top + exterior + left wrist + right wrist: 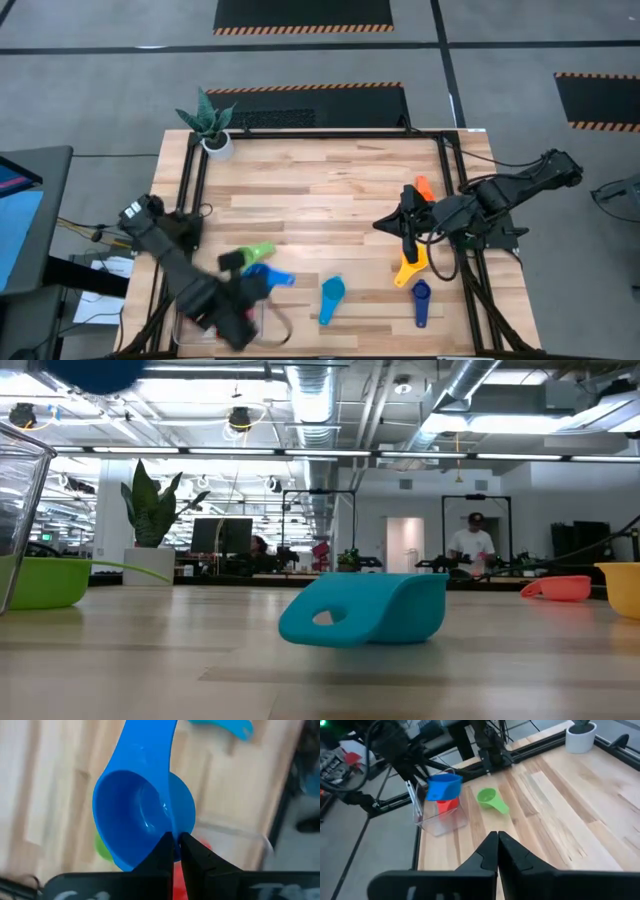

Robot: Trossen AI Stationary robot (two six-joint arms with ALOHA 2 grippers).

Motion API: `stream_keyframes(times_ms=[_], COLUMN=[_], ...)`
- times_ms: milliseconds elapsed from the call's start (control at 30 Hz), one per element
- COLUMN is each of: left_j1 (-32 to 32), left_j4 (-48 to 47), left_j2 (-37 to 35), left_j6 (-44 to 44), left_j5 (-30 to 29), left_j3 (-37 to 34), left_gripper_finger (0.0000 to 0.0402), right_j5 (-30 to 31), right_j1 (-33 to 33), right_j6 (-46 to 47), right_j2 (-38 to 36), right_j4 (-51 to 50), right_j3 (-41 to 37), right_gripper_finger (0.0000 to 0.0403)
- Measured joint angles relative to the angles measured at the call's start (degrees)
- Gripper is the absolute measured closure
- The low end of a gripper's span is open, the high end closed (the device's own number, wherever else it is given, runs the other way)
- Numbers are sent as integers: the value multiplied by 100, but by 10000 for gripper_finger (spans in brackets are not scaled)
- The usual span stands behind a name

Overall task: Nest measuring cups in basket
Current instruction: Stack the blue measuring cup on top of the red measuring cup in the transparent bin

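Observation:
My left gripper (175, 851) is shut on the medium blue measuring cup (142, 815) and holds it over the clear basket (437, 822) at the table's near left corner. A red cup (448, 804) lies in the basket. Beside the basket, the green cup (492, 800) rests on the table. The light blue cup (332, 295), the yellow cup (408, 268) and the dark blue cup (420, 300) lie along the near edge. My right gripper (497, 842) is shut on nothing and hovers over the table's right half. My left gripper pinches the medium blue cup's wall at the rim (171, 831), on the side opposite the handle. One finger (159, 854) is inside the bowl and the other is outside. The fingers come steeply from above. The cup is lifted clear, and its handle (150, 750) points away from them.
An orange cup (424, 187) lies at the right beside my right arm. A white plant pot (215, 140) stands at the far left corner. A dark frame (320, 132) borders the table's far and side edges. Bare wood (320, 200) fills the middle.

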Motion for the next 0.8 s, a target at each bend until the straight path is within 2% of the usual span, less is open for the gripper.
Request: stream_keyframes(times_ms=[200, 300, 400, 633, 800], left_j1=[-1202, -1589, -1776, -1879, -1883], left_j4=[-29, -28, -33, -26, 28], left_j2=[-7, -7, -9, -7, -4], left_j6=[-579, -609, -581, 291, 353], left_j5=[231, 362, 731, 827, 941], left_j3=[-510, -693, -881, -1648, -2000], left_gripper_finger=[401, 401, 401, 401, 401], right_j5=[1, -2, -2, -5, -32], right_j1=[-11, -11, -11, -11, -11], right_j6=[13, 272, 613, 658, 664], right_j2=[282, 463, 633, 960, 1048], right_j4=[36, 77, 77, 282, 501], right_j3=[0, 0, 0, 0, 2], right_gripper_finger=[377, 380, 380, 375, 375])
